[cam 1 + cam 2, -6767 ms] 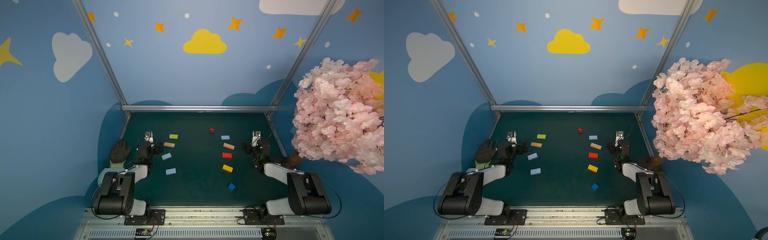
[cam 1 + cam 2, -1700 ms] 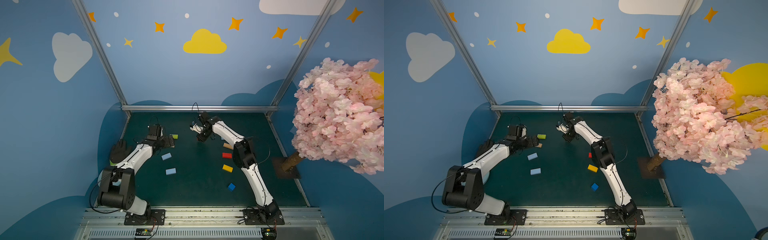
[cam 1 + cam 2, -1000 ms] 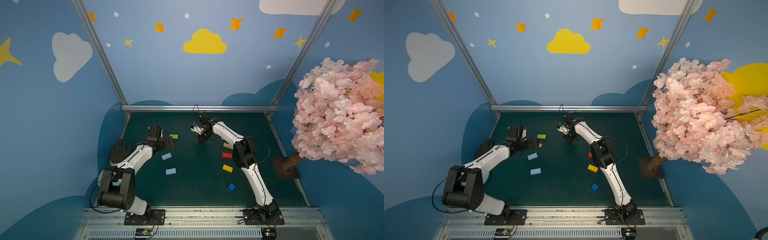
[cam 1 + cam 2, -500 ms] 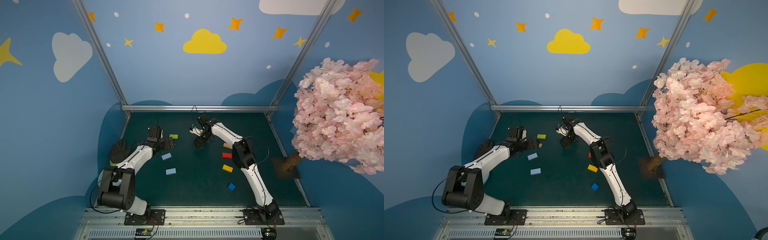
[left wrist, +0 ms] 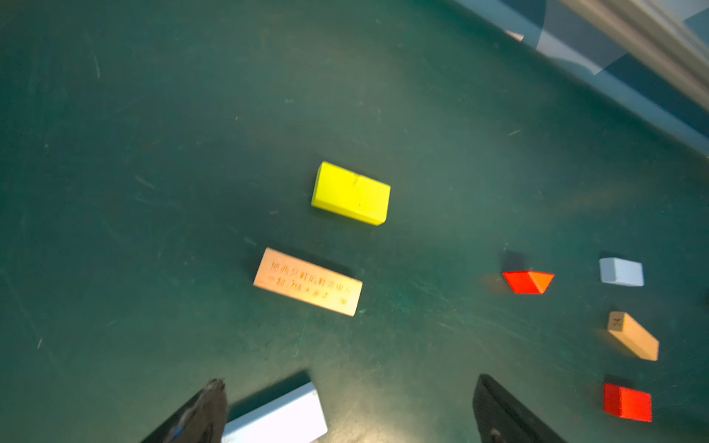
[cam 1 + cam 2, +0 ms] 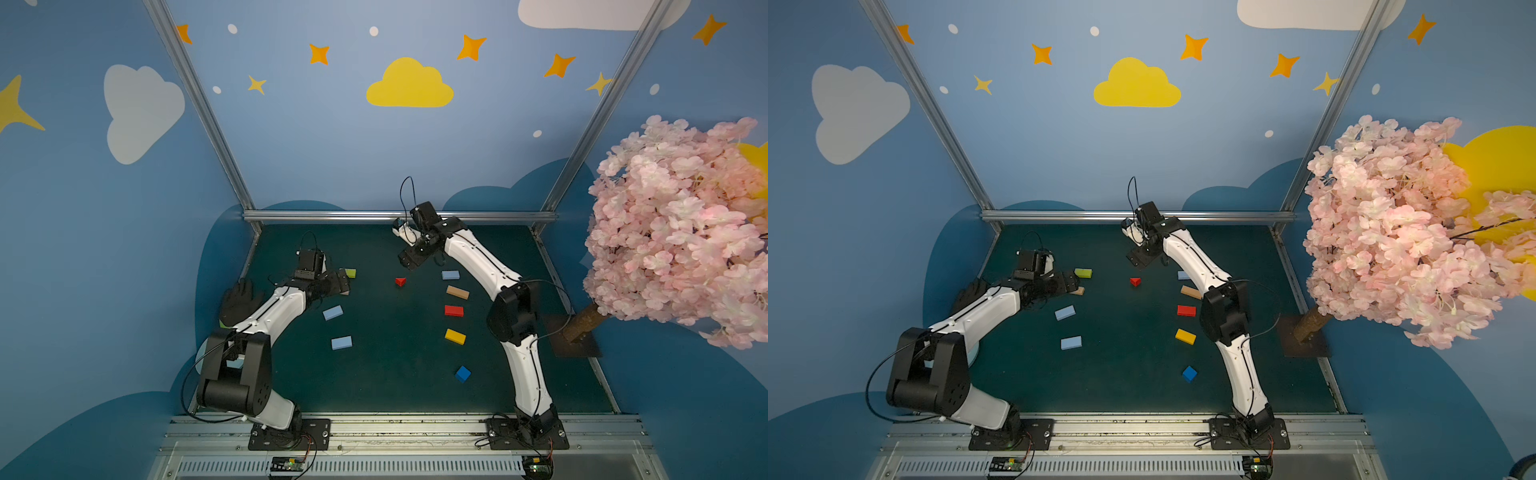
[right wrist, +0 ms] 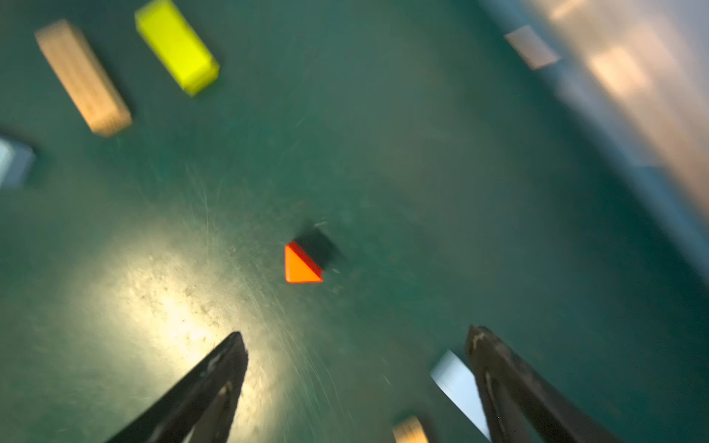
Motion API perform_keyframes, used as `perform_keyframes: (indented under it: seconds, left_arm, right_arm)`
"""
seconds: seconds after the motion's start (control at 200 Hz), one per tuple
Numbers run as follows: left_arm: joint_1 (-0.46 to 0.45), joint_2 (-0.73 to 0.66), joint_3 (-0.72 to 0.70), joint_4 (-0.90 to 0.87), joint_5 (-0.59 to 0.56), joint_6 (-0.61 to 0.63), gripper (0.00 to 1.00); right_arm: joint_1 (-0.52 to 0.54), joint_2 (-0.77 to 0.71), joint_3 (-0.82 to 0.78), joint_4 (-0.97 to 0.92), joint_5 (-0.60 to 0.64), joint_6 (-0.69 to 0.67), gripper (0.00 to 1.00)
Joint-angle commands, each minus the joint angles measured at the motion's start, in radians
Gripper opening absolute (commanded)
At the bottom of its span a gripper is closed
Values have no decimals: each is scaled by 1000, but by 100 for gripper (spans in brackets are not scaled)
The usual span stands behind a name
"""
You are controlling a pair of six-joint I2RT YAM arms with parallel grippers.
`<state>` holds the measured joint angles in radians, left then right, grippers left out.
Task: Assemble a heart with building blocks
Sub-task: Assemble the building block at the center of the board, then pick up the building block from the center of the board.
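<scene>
Dark green table [image 6: 386, 386] boxed by blue walls [image 6: 332, 145] painted with clouds and stars. Red wedge [image 6: 400, 281] flat on it near the middle of both top views, touching nothing, clear of both claws. To its right in the frame, a loose column running downward: light blue block [image 6: 450, 274], tan block [image 6: 457, 292], red block [image 6: 454, 310], yellow block [image 6: 455, 336], then dark blue cube [image 6: 462, 373] lowest, each apart from the next. To its left, lime green block [image 6: 350, 273] highest, second tan block [image 6: 1078, 291] just below it and partly hidden under the left claw [image 6: 344, 282], second light blue block [image 6: 333, 312] and third light blue block [image 6: 341, 342] lower down, also apart. Right claw [image 6: 409, 261] spread wide and empty, hanging over the table just up-frame of the wedge, wedge lying ahead of its fingertips [image 7: 238, 345] in the right wrist view. Left claw wide open too, gripping nothing, held well above the table, short of the lime green block. Outward: pink blossom tree [image 6: 681, 232] at the right edge of the frame, black glove [image 6: 239, 297] at the table's left edge.
</scene>
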<state>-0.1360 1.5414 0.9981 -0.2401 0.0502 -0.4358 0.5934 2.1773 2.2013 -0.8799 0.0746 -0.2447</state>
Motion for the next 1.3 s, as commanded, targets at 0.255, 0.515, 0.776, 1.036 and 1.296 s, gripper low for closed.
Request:
perform_keyframes:
  seconds: [0.255,0.515,0.776,1.036,1.296]
  left_arm:
    - [-16,323,383,-269,27,-216,99]
    - [-12,624,824,-587,43,-502,81]
    - [4,817,1050,-737,107,-649,78]
    - [4,890,1154,-753,119,-743,77]
    - [4,955,1242,-814,104,-801,73]
  right_arm:
    - [-248,48,111,-298,-318,828,65]
    - [-422,76,82,-318,-428,1239,59]
    - [-456,185,104,-350,-532,1398,70]
    - [-456,223,-5,-309,-546,1522,65]
    - [-465,271,3,-313,-521,1567,62]
